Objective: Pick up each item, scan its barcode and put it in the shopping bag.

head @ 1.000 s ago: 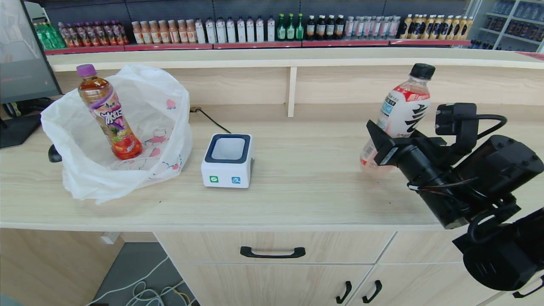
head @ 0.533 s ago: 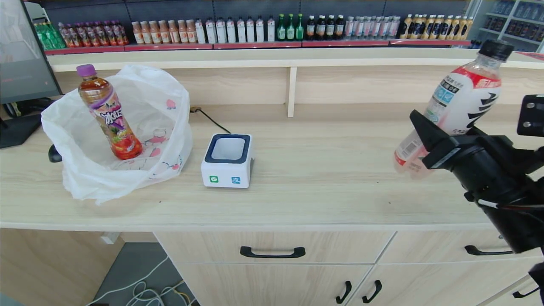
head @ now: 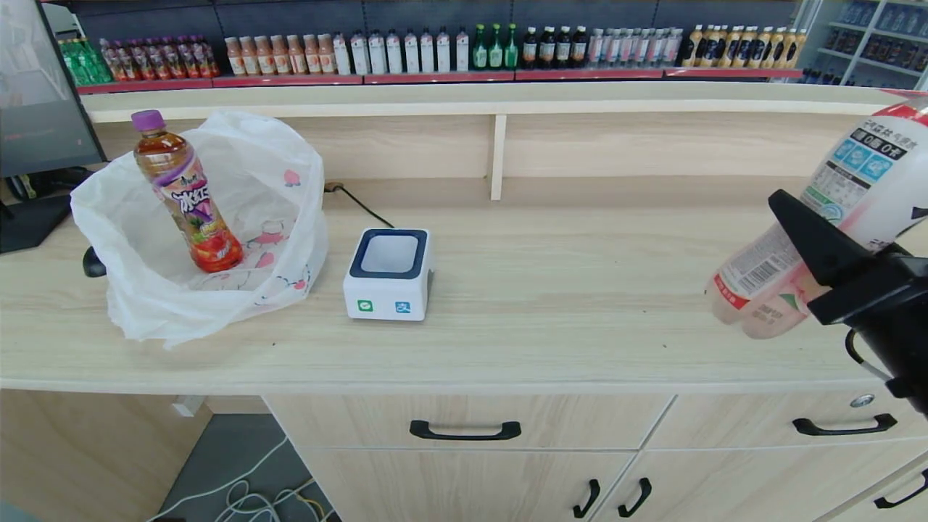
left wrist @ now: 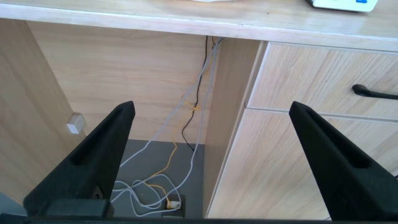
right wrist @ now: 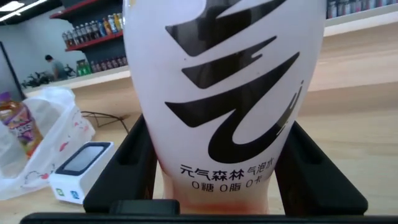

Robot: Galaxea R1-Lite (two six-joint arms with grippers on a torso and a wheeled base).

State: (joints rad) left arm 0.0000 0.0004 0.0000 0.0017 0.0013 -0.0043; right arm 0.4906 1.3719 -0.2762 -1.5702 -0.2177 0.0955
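My right gripper (head: pixel 834 250) is shut on a white-labelled drink bottle (head: pixel 812 239) and holds it tilted above the counter's right end, barcode facing out. The same bottle (right wrist: pixel 227 112) stands between the black fingers (right wrist: pixel 124 165) in the right wrist view. A white barcode scanner (head: pixel 389 273) with a dark-rimmed window sits mid-counter. At the left lies the white shopping bag (head: pixel 145 304), with a purple-capped tea bottle (head: pixel 187 194) standing inside it. My left gripper (left wrist: pixel 208 162) hangs open higher than the counter edge, facing the cabinet side and floor cables.
The wooden counter (head: pixel 551 319) has a raised back ledge with a divider (head: pixel 496 156). A dark monitor (head: pixel 36 94) stands at the far left. Drawers with black handles (head: pixel 464 431) sit under the counter. Shelves of bottles (head: pixel 435 47) line the back wall.
My right gripper has lifted the drink bottle and carried it right and toward me, tilting it further. The bag, tea bottle and scanner stay put.
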